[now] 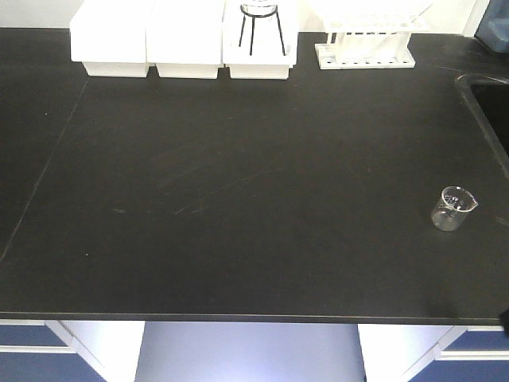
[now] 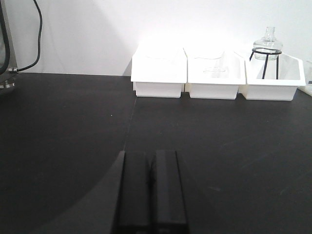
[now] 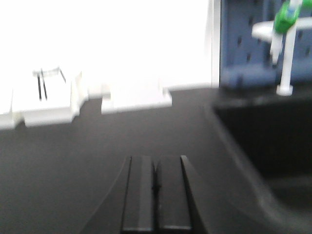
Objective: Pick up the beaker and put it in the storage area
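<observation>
1. The beaker [image 1: 454, 208] is standing upright and alone on the black bench [image 1: 238, 199], at about 3 o'clock in the front view. It is sitting near the sink [image 1: 489, 103] and well apart from everything else.
2. The left gripper [image 2: 150, 161] is hovering low over bare benchtop, its fingers pressed together with nothing between them. It is pointing toward the white boxes [image 2: 217, 75] at 12 o'clock.
3. The right gripper [image 3: 155, 163] is likewise closed up and carrying nothing. Its own view is blurred, with the sink lying at its 3 o'clock.
4. Neither wrist view is showing the beaker, and of the arms only a bit of the right gripper is appearing in the front view, so both seem to be well short of it.
5. The rack [image 1: 366, 48] is sitting at the bench's 1 o'clock, and the tripod vessel [image 1: 261, 24] at 12 o'clock.
6. By my reckoning the job is barely beginning. The reach, the grasp and the carry are all waiting, and the storage area is showing at the back of the bench.
</observation>
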Motion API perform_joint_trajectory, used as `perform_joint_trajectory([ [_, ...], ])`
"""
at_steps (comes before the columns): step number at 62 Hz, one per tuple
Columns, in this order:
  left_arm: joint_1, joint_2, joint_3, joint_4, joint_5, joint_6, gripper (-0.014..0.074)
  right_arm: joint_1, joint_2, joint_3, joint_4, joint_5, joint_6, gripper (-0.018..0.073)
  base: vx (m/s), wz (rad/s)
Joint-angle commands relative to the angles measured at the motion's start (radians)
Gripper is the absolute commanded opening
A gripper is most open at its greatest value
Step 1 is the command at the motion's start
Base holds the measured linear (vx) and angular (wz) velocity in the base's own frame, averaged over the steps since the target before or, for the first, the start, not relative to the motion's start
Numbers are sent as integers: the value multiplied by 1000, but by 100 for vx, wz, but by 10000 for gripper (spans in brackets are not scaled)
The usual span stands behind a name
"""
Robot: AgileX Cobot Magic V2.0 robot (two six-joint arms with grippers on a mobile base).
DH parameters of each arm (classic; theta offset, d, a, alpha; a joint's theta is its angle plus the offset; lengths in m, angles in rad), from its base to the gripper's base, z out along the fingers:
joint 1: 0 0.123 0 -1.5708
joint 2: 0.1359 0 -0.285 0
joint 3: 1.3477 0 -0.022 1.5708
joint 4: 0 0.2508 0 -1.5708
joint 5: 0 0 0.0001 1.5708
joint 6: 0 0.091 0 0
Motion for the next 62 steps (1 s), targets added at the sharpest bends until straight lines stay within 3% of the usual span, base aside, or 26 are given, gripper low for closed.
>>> perform_joint_trajectory([
  [1, -8, -17, 22, -6, -87, -6, -8, 1, -11, -10, -15, -226, -18, 0, 0, 0],
  [4, -8, -17, 22, -6, -87, -6, -8, 1, -8, -37, -25, -222, -32, 0, 0, 0],
  [11, -8, -17, 22, -6, -87, -6, -8, 1, 60, -180, -116, -37, -95, 0, 0, 0],
  [15, -8, -17, 22, -6, -87, -6, -8, 1, 164, -281, -165, -2, -129, 0, 0, 0],
  [23, -8, -17, 22, -6, -87, -6, -8, 29, 402, -454, -207, -37, -130, 0, 0, 0],
  [36, -8, -17, 22, -6, -87, -6, -8, 45, 699, -629, -178, -106, -114, 0, 0, 0],
  [53, -8, -17, 22, -6, -87, -6, -8, 45, 766, -639, -179, -209, -64, 6, 0, 0],
  [62, -8, -17, 22, -6, -87, -6, -8, 45, 766, -639, -182, -213, -64, 64, 0, 0],
])
